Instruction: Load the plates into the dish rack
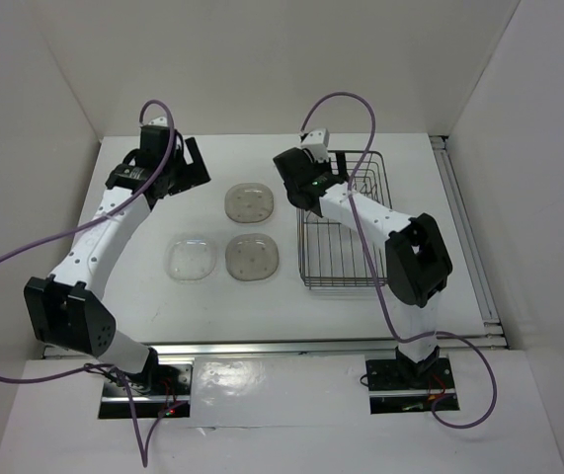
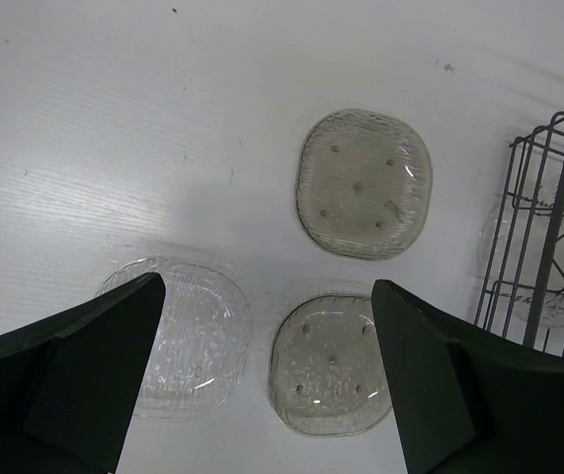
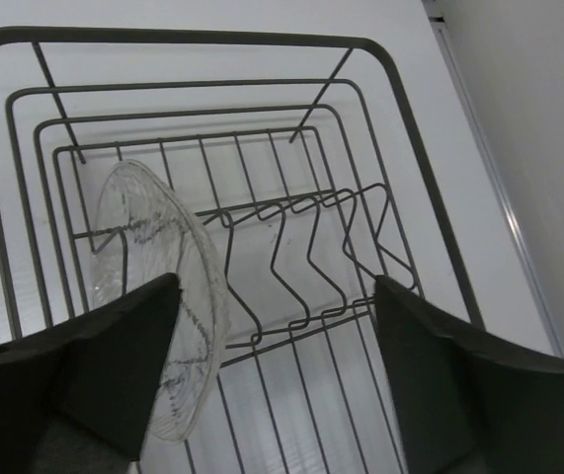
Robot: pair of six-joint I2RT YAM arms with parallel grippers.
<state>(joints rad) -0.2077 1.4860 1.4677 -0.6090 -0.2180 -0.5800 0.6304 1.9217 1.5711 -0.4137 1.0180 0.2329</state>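
One clear plate (image 3: pixel 138 237) aslant in the dish rack (image 1: pixel 336 257); left hand (image 2: pixel 267 286), right hand (image 3: pixel 277 284) both released.

A: "Your left arm (image 1: pixel 104 232) stretches forward, and the left claw (image 2: pixel 267 286) faces aslant downward, fingers spread wide."

B: "Your right arm (image 1: pixel 361 212) folds sharply at the elbow; the right claw (image 3: pixel 274 284) tilts downward, fingers likewise well apart."

Table (image 1: pixel 262 316): white, faintly ribbed.
Walls (image 1: pixel 291 59): white panels, set on three sides.
Near edge: bordered by what may be an aluminium rail (image 1: pixel 291 348).
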